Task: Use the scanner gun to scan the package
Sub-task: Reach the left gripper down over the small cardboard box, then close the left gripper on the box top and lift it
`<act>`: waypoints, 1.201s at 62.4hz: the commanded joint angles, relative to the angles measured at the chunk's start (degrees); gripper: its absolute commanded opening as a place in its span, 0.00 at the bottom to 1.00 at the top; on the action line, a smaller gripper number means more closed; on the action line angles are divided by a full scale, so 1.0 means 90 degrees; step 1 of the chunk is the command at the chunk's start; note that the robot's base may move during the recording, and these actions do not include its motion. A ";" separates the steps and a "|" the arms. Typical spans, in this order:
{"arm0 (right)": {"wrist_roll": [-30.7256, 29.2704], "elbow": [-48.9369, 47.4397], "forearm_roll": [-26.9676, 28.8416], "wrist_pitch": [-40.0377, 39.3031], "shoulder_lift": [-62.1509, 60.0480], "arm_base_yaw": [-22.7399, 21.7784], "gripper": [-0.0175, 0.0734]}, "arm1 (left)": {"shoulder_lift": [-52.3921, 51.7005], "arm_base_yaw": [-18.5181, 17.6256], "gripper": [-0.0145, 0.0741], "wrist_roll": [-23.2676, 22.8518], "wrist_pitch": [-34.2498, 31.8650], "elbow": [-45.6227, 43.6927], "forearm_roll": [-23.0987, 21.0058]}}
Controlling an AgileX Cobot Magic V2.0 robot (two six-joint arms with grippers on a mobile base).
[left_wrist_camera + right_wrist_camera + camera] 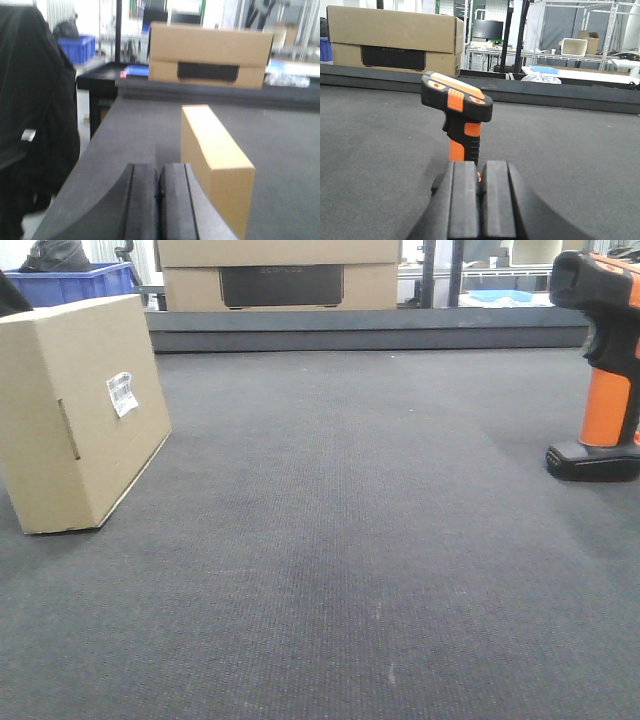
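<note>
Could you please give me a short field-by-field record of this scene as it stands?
package: tan box on the grey mat, far left, white label on its side face
scanner gun: standing on its base, far right, untouched
left claw: shut, empty, package just ahead
right claw: shut, empty, scanner gun just ahead
background: larger cardboard box with dark panel, blue bin

I count two cardboard boxes, the package [80,410] and a larger box [190,285]; one scanner gun [607,405]. One blue crate [70,285] too.
</note>
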 commanded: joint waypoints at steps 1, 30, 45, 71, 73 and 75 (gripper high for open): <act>-0.0003 -0.0005 -0.0023 -0.0103 -0.0019 0.0010 0.02 | 0.0652 -0.0011 0.04 0.0019 0.1255 -0.0771 0.0027; -0.0003 -0.0005 -0.0023 -0.0103 -0.0019 0.0010 0.02 | 0.3431 -0.0024 0.04 0.0019 0.1888 -0.2642 -0.0112; -0.0003 -0.0005 -0.0023 -0.0103 -0.0019 0.0010 0.02 | 0.5964 -0.0146 0.04 -0.0064 0.2991 -0.4413 -0.0118; -0.0003 -0.0005 -0.0023 -0.0103 -0.0019 0.0010 0.02 | 0.8635 -0.1286 0.04 -0.1236 0.4074 -0.7164 0.0311; -0.0003 -0.0005 -0.0023 -0.0103 -0.0019 0.0010 0.02 | 0.8760 -0.1364 0.04 -0.1292 0.4095 -0.7265 0.0343; -0.0003 -0.0005 -0.0023 -0.0103 -0.0019 0.0010 0.02 | 0.8864 -0.1426 0.04 -0.1377 0.4095 -0.7323 0.0380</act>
